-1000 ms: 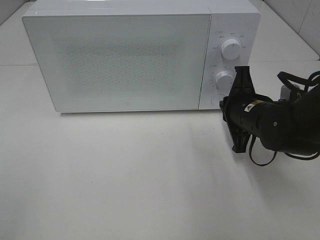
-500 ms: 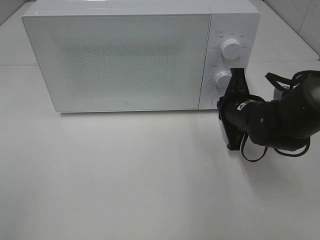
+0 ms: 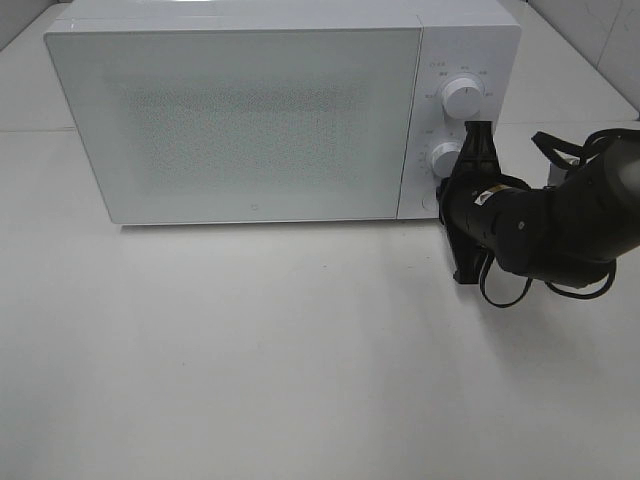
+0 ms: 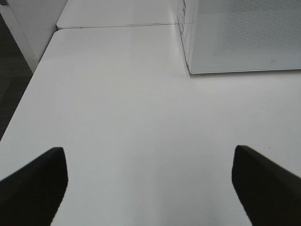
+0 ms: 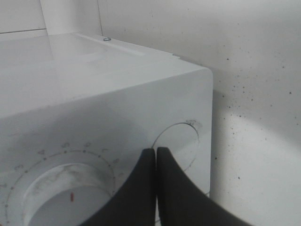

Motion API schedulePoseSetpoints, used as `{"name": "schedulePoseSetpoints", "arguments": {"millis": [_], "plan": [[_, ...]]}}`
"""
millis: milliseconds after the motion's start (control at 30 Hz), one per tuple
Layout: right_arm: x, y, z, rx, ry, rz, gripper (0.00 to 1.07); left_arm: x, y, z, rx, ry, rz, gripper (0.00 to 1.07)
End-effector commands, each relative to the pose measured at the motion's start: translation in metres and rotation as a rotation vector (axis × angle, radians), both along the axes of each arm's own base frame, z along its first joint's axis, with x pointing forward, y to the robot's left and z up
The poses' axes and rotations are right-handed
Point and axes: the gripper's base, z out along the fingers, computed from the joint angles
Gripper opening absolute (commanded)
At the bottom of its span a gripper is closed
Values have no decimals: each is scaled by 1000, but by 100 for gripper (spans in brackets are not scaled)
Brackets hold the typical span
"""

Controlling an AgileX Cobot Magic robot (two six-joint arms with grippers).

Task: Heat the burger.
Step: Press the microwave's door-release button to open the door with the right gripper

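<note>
The burger shows in none of the views. It does not lie on the bare white table (image 3: 250, 360), so it is either behind the microwave's shut, frosted door (image 3: 240, 115) or outside the frames; which one cannot be told.

On the left, the left gripper (image 4: 148, 150) hangs over empty tabletop, near the microwave's (image 4: 244, 37) near left corner, with its jaws spread wide and nothing between them. It takes no part in the work at this moment.

To the right of the door is the control panel, with an upper dial (image 3: 461, 97), a lower dial (image 3: 449, 158) and a round button (image 5: 178, 143) below them. The right gripper (image 5: 156, 151) is pinched fully closed on nothing. Its joined tips point at the panel, between the lower dial (image 5: 66, 197) and the round button. Whether they touch the panel cannot be told.

The step in hand looks like working the controls with the closed tips as a poking finger. The next move probably calls for a short, straight push centred on the button, or, if the dial is meant, opening the jaws to grasp and turn it.
</note>
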Motion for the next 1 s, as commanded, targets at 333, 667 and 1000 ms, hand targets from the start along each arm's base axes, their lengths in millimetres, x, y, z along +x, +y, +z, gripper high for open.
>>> {"name": "schedulePoseSetpoints", "arguments": {"millis": [333,667,1000], "plan": [[5,2,-3,-16,-44,21,0,-2,0,0,0,-27,3,89],[5,2,-3,-17,-43,26,0,-2,0,0,0,-27,3,89],[8,0,-3,-21,-111,0,0,-2,0,0,0,-27,3,89]]}}
